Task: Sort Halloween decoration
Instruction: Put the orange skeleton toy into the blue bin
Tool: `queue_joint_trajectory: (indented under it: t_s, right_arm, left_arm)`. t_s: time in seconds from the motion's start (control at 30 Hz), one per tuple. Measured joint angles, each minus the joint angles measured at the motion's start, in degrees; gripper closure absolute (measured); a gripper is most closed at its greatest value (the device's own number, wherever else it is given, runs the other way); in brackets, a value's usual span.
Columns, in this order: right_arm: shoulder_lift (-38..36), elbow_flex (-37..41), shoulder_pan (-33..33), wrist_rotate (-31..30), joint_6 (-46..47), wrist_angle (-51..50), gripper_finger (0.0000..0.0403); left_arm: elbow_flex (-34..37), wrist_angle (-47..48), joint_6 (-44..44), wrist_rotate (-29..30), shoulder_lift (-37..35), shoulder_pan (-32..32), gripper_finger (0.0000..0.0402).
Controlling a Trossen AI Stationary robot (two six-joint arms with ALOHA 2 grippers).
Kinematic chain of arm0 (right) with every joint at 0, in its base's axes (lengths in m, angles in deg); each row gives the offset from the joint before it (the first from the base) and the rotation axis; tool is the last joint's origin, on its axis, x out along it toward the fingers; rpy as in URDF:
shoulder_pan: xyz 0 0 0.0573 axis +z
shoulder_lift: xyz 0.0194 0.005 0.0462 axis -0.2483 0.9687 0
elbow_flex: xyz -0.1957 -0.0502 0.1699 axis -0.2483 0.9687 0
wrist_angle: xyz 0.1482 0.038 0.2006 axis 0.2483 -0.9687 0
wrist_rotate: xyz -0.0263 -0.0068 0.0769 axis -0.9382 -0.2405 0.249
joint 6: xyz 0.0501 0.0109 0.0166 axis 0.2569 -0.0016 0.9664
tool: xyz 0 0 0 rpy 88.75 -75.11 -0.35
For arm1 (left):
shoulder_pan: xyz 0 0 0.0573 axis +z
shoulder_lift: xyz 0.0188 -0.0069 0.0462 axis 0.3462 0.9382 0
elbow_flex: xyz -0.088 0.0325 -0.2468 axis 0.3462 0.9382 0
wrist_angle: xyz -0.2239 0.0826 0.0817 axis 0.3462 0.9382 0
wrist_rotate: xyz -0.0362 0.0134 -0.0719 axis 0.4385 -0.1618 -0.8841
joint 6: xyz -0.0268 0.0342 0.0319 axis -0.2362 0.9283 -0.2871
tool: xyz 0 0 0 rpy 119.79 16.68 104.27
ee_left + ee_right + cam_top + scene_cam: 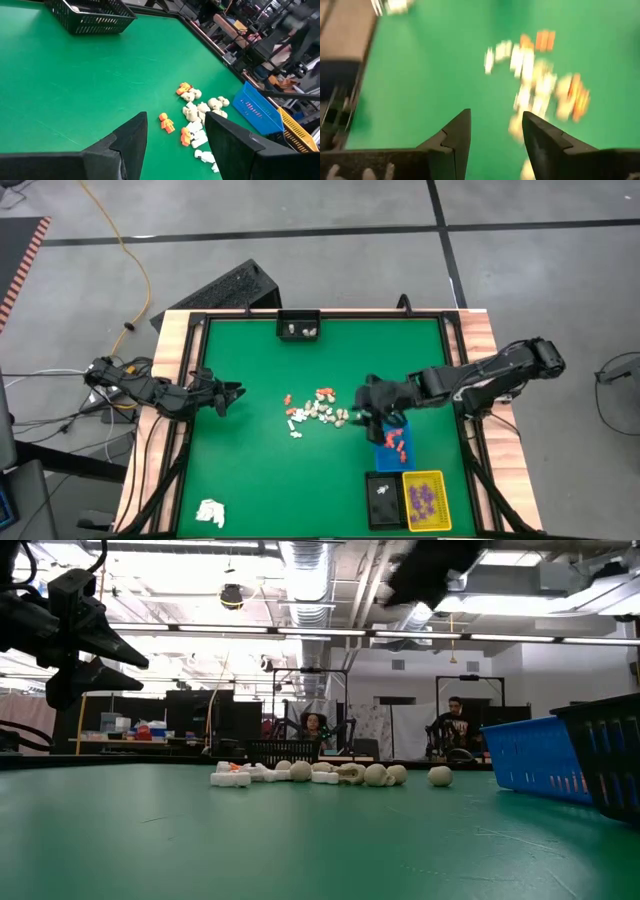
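Observation:
The Halloween decoration [318, 410] is a loose heap of tiny orange, white and cream figurine pieces lying on the green mat at the table's middle; it also shows as the pieces [192, 117] and, blurred, the pieces [540, 90]. More orange pieces sit in the blue tray [393, 444], purple ones in the yellow tray [425, 500]. My right gripper [362, 412] hovers raised at the heap's right edge, open and empty [492, 132]. My left gripper [238, 392] waits near the left side, open [175, 137], pointing at the heap.
A black tray [382, 498] sits beside the yellow one near the right near corner. Another black basket [298, 326] stands at the far edge. A white paper-like wad [210, 513] lies at the near left. Bare mat lies between my left gripper and the heap.

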Motion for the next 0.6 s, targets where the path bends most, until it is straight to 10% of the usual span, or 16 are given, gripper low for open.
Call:
queue_joint_trajectory:
  t_s: [0.27,0.6]
  right_arm:
    - [0.0,0.0,-7.9,-1.6,-16.3,22.0,0.0227]
    - [6.9,0.6,-16.6,-1.7,-12.5,27.2,0.0227]
  left_arm:
    - [0.0,0.0,1.3,0.1,0.0,0.0,0.0213]
    - [0.0,0.1,1.4,0.1,0.0,0.0,0.0213]
